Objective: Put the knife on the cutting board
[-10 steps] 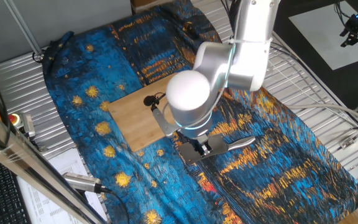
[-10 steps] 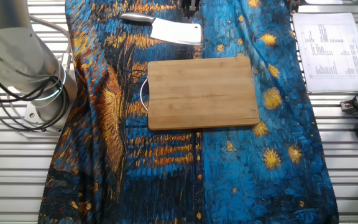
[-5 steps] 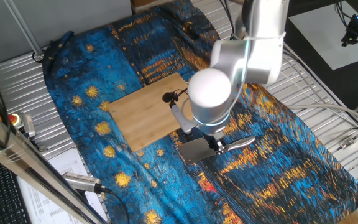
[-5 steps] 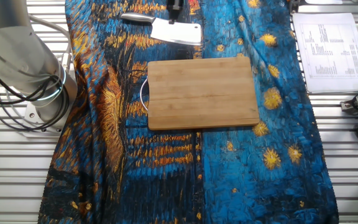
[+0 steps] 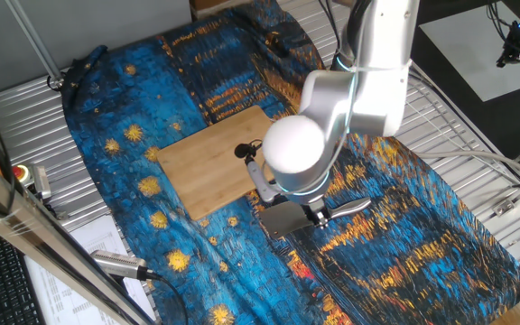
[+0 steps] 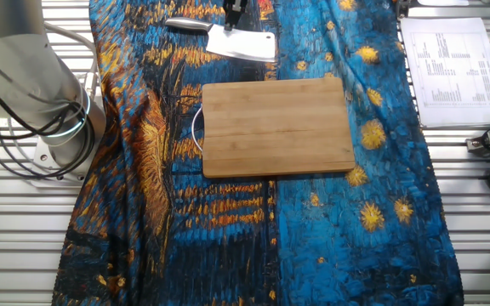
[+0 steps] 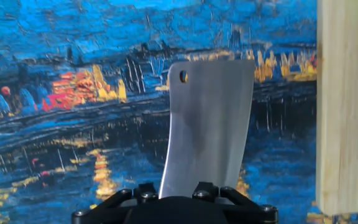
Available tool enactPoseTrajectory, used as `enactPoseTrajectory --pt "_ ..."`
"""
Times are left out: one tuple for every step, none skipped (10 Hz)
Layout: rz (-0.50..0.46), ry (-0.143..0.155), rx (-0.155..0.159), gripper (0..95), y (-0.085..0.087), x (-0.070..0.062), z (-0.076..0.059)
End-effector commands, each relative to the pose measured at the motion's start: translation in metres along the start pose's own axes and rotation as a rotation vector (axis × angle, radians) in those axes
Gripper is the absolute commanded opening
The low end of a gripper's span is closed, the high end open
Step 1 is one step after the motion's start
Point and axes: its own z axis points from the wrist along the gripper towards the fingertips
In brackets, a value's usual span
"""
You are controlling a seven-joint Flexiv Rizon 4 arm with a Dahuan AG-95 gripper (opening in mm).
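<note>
The arm's body hides most of the pincer (image 5: 317,215). The hand view cuts off the knife (image 7: 207,137) handle and all but one cutting board (image 7: 347,106) edge.

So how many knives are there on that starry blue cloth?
1. The knife lies flat on the cloth just beside the cutting board, under the gripper. I see no others.

knife (image 7: 207,130): shiny metal | cutting board (image 6: 277,126): smooth pale wood | cloth (image 6: 381,221): painted-print fabric, creased

No legible text, labels or numbers anywhere.
</note>
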Motion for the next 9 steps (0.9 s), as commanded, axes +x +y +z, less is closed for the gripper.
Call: enactPoseTrajectory --pt "0.011 0.037 -0.001 38.0 0.002 0.004 0.004" --pt "0.012 0.042 -0.001 38.0 0.003 0.006 0.005" --pt "0.007 0.055 0.000 19.0 0.003 0.006 0.005" --pt "0.012 0.092 0.003 19.0 0.003 0.006 0.005" --pt "0.014 0.142 0.006 19.0 0.003 0.006 0.005" --pt "0.019 0.221 0.006 19.0 0.003 0.006 0.005" --pt "0.019 0.235 -0.005 19.0 0.003 0.006 0.005" --pt "0.018 0.232 -0.008 19.0 0.003 0.010 0.008" --pt "0.016 0.227 -0.009 38.0 0.004 0.015 0.012"
